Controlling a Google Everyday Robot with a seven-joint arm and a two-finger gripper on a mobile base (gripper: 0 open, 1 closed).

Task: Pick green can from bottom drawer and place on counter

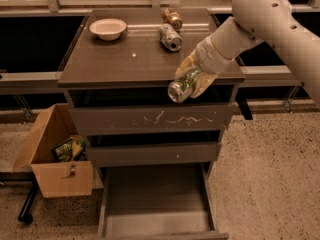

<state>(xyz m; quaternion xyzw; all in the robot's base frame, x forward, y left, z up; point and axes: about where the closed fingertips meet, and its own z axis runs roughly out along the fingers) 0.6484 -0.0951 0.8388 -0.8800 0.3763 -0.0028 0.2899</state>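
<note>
My gripper (192,81) is shut on the green can (181,86), which lies on its side in my grasp with its silver end facing the camera. I hold it in the air at the front right edge of the counter (115,59), just above the scratched top drawer front. The bottom drawer (155,204) is pulled out below, with a bare floor. My arm comes in from the upper right.
On the counter stand a white bowl (108,28), a silver-grey can (170,37) and an orange-brown can (172,18), both lying down at the back. An open cardboard box (55,154) with packets stands on the floor at the left.
</note>
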